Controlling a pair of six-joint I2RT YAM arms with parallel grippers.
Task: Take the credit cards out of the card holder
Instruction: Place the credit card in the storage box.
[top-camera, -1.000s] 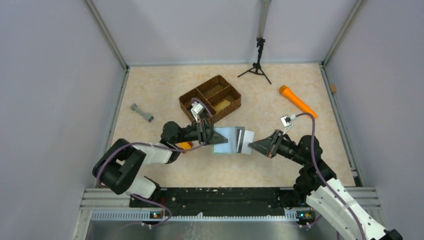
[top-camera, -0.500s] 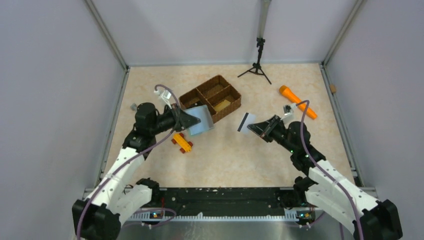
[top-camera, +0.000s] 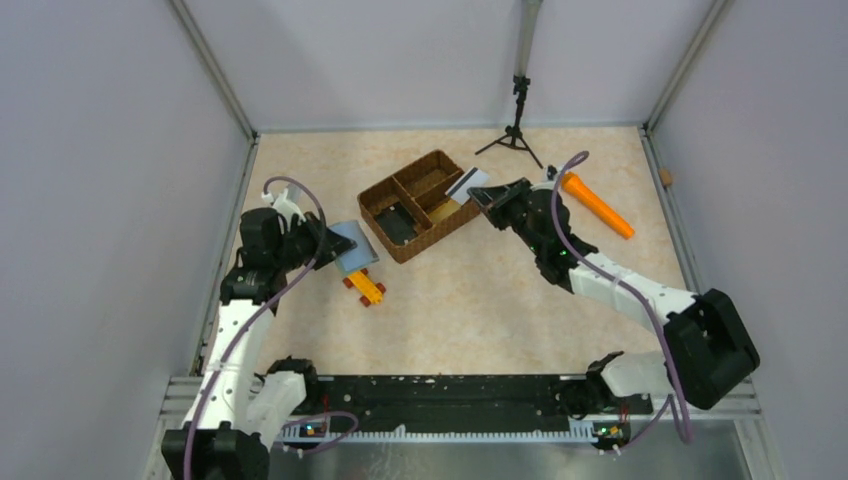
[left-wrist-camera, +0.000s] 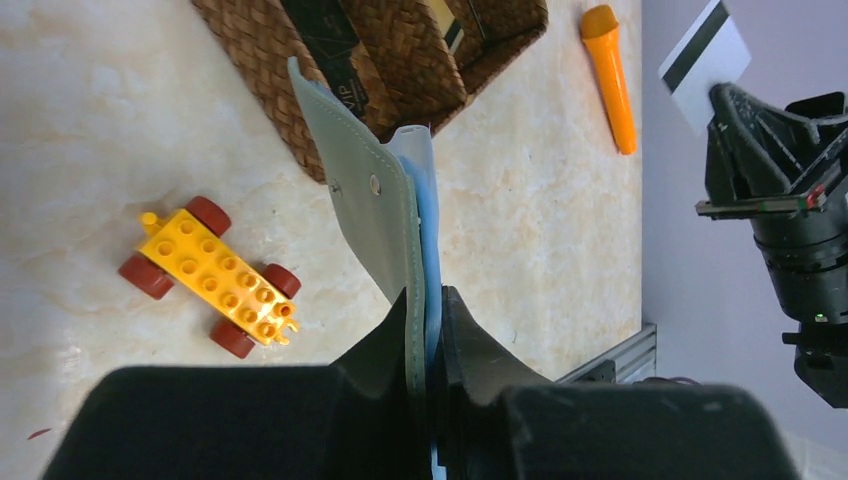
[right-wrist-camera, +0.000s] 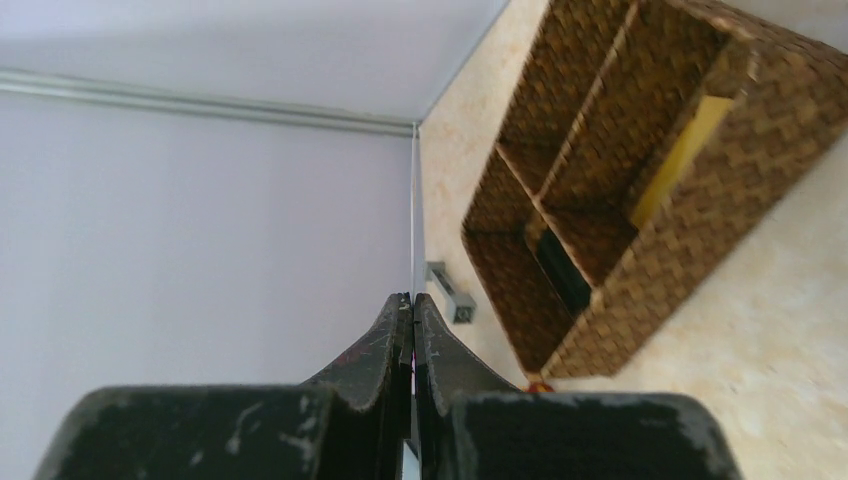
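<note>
Carried over the basket (top-camera: 432, 236), the pale card (top-camera: 466, 184) shows a black stripe.

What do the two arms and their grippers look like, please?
The left arm and right arm share white shells, black joints and a looping purple cable each. The left gripper and right gripper are black, tapering two-finger wedges; the right's look scuffed.

Lt grey walls (top-camera: 100, 150), beige marbled tbl (top-camera: 480, 310).
</note>
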